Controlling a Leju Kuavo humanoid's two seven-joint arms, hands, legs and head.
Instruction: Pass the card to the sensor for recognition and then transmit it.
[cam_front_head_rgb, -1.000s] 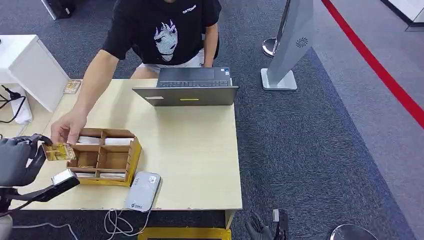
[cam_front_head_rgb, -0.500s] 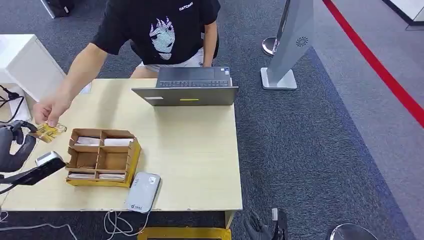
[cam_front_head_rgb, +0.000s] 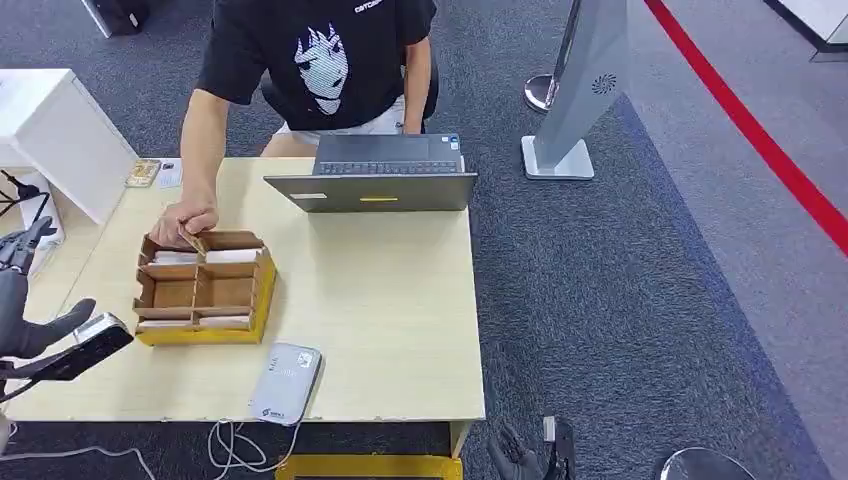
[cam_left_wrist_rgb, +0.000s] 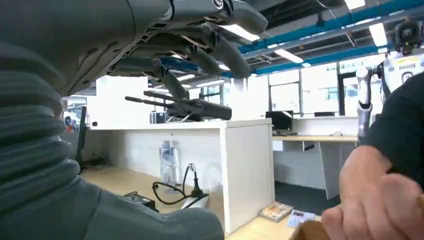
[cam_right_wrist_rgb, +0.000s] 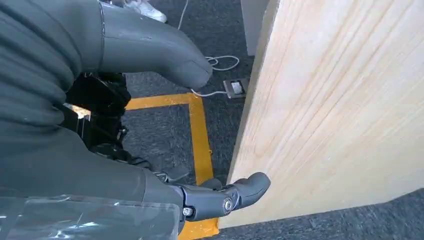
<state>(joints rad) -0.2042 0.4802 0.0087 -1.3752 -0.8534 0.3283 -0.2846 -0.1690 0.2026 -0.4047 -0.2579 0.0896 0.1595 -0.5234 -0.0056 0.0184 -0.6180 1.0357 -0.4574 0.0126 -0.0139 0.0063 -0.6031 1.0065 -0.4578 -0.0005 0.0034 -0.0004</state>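
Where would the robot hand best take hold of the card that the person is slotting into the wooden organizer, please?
A judgement: grip the card by its upper edge, coming from above. It stands tilted in the back-left compartment of the wooden organizer, its lower part hidden by the walls, so only the top is free. The person's hand is on it now; the left robot hand is open.

A: What sits in the box (cam_front_head_rgb: 205, 290) compartments?
B: White items, too small to read. The card (cam_front_head_rgb: 192, 241) at the box's eleven o'clock corner is mostly covered by the person's hand (cam_front_head_rgb: 184, 220).
A: The left hand (cam_front_head_rgb: 22, 300)?
B: Cut by the frame edge at nine o'clock.
A: And the right hand (cam_right_wrist_rgb: 215, 197)?
B: It is cut by the lower frame edge.
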